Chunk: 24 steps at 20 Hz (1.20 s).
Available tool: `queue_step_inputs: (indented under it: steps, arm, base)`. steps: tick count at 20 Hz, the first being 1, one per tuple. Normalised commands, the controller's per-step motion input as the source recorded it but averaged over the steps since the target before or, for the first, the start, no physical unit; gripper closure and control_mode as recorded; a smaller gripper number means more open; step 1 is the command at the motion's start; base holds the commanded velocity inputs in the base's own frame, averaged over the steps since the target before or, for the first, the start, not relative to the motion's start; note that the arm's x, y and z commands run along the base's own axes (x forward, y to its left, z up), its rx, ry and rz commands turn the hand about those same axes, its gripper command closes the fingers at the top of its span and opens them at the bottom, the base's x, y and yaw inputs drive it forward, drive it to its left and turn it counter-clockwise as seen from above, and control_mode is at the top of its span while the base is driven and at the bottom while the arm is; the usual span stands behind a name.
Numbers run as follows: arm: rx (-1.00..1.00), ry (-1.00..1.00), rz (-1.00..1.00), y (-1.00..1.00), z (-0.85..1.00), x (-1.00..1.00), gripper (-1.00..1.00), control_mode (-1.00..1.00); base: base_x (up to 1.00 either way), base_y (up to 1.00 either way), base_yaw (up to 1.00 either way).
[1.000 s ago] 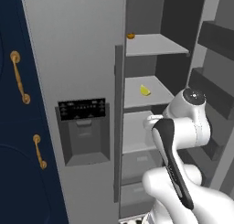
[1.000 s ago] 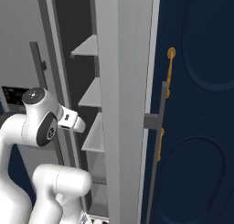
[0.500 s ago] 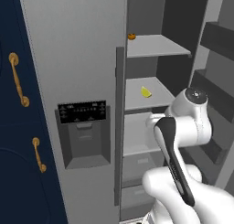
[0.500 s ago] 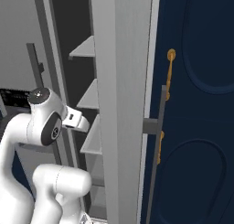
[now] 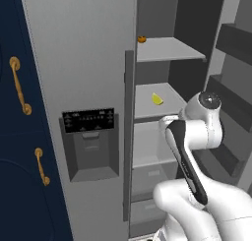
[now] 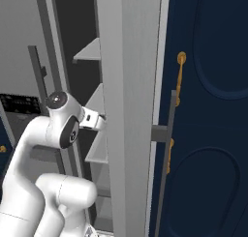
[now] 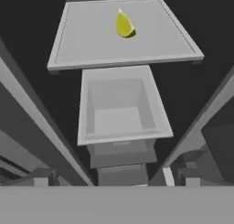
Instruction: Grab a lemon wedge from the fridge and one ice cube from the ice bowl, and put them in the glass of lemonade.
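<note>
The fridge is tall and grey; its left door with the black dispenser is closed and its right door is swung open. The lemon wedge, small and bright yellow, lies on the middle shelf inside. From the hand view the lemon wedge sits toward the back of that shelf, ahead of and above my gripper. The jaws stand wide open with nothing between them, well short of the wedge. The ice bowl and the glass of lemonade are out of view.
A small orange round thing rests on the upper shelf. An open grey drawer bin sits below the lemon's shelf. Door shelves line the open door at right. Navy cabinets with gold handles flank the fridge.
My arm has pushed a little further toward the fridge's open compartment. The whole picture has shifted slightly with the base. The jaws have stayed open.
</note>
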Motion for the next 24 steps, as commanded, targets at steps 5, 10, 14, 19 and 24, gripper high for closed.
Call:
queue_step_inputs:
  steps: [5, 10, 14, 19, 24]
  arm:
    - [-0.08, -0.01, 0.02, -0.13, 0.00, 0.55, -1.00, -1.00]
    - [-0.04, 0.00, 0.05, -0.22, 0.01, 0.49, -1.00, -1.00]
    - [0.00, 0.02, 0.09, -0.06, 0.01, 0.46, -1.00, -1.00]
    - [0.00, 0.01, 0.07, -0.02, 0.00, 0.58, -1.00, -1.00]
    - [0.00, 0.02, 0.01, -0.12, 0.00, 0.62, -1.00, -1.00]
  base:
    - [0.00, 0.00, 0.00]
    - [0.00, 0.00, 0.00]
    - [0.00, 0.00, 0.00]
    - [0.00, 0.00, 0.00]
    - [0.00, 0.00, 0.00]
